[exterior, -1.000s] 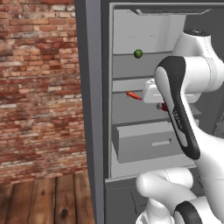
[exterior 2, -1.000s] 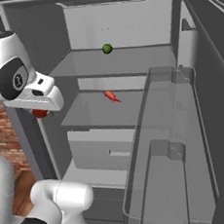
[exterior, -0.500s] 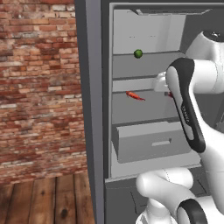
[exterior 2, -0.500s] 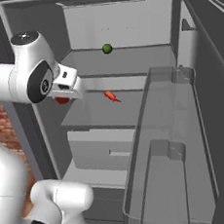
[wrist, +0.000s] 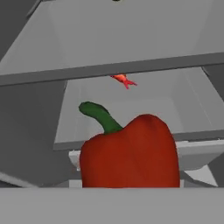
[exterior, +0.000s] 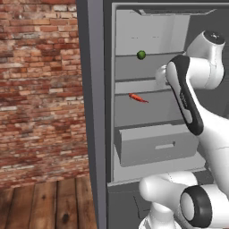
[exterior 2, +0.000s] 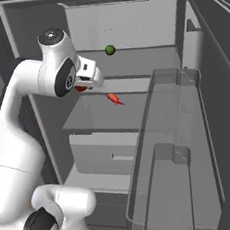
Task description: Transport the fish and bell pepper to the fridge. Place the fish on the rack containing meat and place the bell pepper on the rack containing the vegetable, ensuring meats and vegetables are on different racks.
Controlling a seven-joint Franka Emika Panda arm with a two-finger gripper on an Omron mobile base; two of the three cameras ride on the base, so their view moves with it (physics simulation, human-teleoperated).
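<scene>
The two-finger gripper (exterior 2: 86, 85) on the white arm holds the glossy red bell pepper with its curved green stem (wrist: 130, 152), raised at the open front of the tall dark grey fridge (exterior: 91, 112), just under the edge of the uppermost flat grey shelf (exterior 2: 132, 64) where the small round green vegetable (exterior 2: 110, 50) sits, and above the shelf carrying the red-orange meat strip (exterior 2: 114, 99). The pepper looks light, stiff and smooth-skinned, so it probably slips easily and rolls once released. It is best pinched across its broad body rather than by the thin stem.
</scene>
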